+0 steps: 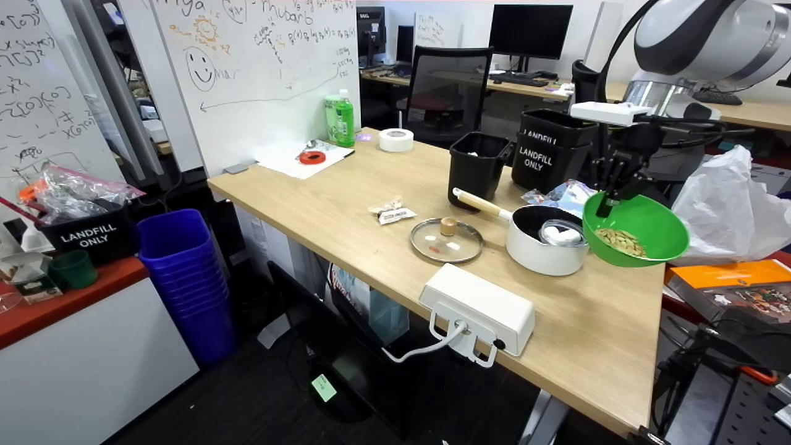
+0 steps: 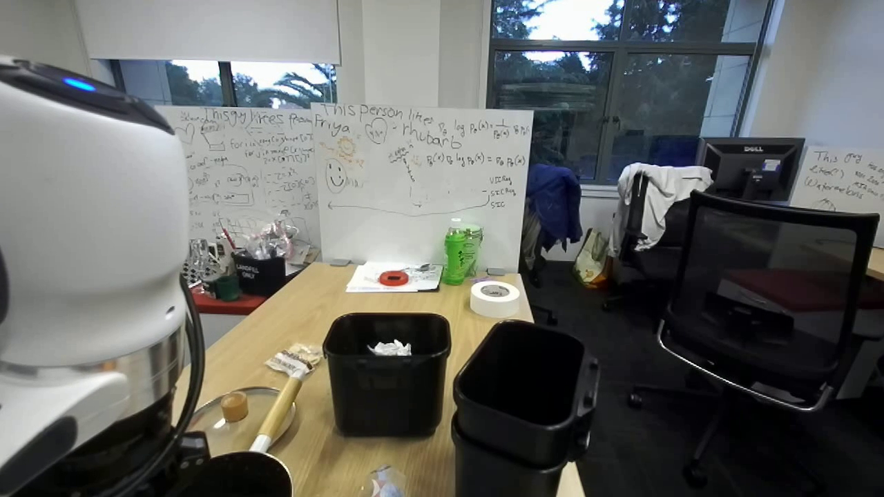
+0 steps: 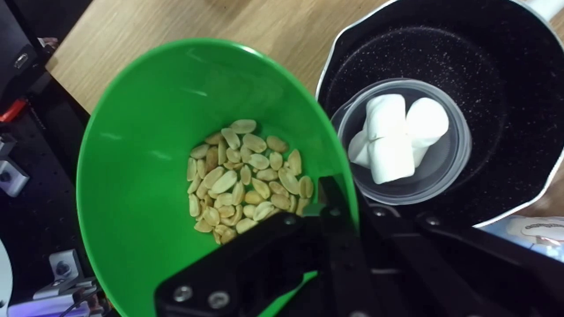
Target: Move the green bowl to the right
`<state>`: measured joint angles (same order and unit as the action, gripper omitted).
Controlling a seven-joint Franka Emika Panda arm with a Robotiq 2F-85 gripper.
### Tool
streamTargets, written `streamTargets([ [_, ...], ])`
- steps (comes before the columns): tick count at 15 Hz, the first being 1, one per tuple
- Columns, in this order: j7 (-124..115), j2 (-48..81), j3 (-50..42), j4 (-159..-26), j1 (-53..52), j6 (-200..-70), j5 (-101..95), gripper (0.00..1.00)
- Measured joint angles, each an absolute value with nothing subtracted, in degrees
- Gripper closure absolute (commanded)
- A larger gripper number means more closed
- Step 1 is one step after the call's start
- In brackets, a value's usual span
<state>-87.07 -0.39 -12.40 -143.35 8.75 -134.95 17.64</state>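
I note the fingers (image 3: 337,196) gripping the green bowl (image 1: 646,225) by its rim, tilted, above the counter (image 1: 334,191) beside the white pot (image 1: 544,256). Legible markings: "LANDFILL ONLY" on a black bin (image 1: 547,173), "DELL" on a monitor (image 2: 739,169), "rhubarb" on the whiteboard (image 2: 414,231).

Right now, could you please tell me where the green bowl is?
In an exterior view, the green bowl is at the right, held by the gripper, beside the white pot.

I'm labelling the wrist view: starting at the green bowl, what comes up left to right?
Green bowl, clear cup of white pieces, bluish packet at the right edge. Pot left out: the cup sits inside it.
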Motion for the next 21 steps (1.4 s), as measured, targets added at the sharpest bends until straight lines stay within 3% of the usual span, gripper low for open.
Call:
streamTargets([
  [15, -92.5, 0.7, -19.2, -145.9, 16.5, -134.8, 23.0, 0.99],
  [16, -93.4, 0.9, -19.4, -145.9, 16.8, -134.7, 23.0, 0.95],
  [21, -95.8, 1.2, -19.7, -146.0, 17.0, -134.7, 23.0, 0.99],
])
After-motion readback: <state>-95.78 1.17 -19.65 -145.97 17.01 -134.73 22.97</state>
